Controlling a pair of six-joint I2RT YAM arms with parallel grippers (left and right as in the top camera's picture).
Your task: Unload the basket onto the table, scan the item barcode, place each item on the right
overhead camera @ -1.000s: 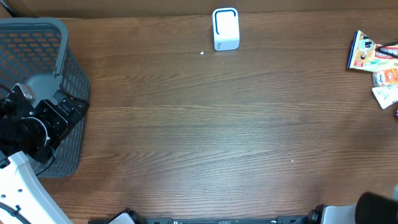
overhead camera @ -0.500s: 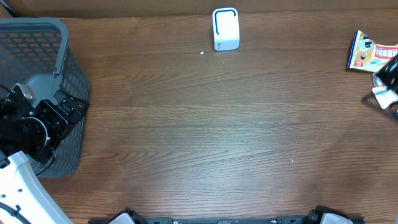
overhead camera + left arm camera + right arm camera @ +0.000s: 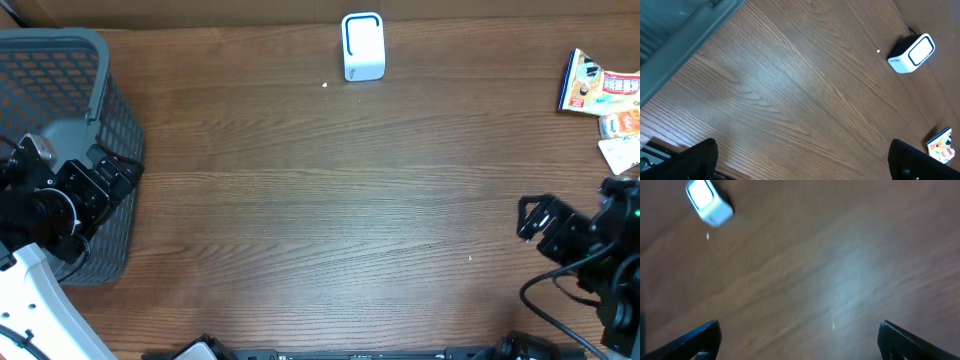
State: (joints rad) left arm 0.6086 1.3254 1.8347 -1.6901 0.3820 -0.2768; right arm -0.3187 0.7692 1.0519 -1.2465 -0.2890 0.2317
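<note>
Clearly, both claws are released and carry nothing. The left claw point(image 3: 108, 175) hangs over the right wall of the grey basket point(image 3: 60, 60), which stands at the left edge of the bench point(image 3: 320, 200). In its wrist view the two fingers point(image 3: 695, 160) show only as dark tips in the lower corners, wide apart, with bare wood between them. The right claw point(image 3: 540, 220) is at the right side of the bench and points toward the left. Its wrist view is blurred, but there too the fingers point(image 3: 695, 337) stand wide apart with nothing between them.

The items with barcodes lie at the far right edge of the bench: a colourful packet point(image 3: 598, 85) and, just in front of it, smaller packets point(image 3: 622, 125) partly cut off by the border. They are well apart from the right claw, and no claw touches them. The white scanner point(image 3: 363, 46) stands at the back of the bench near the middle, its face with the blue outline visible from above. A small white speck point(image 3: 325, 85) lies just left of it.
</note>
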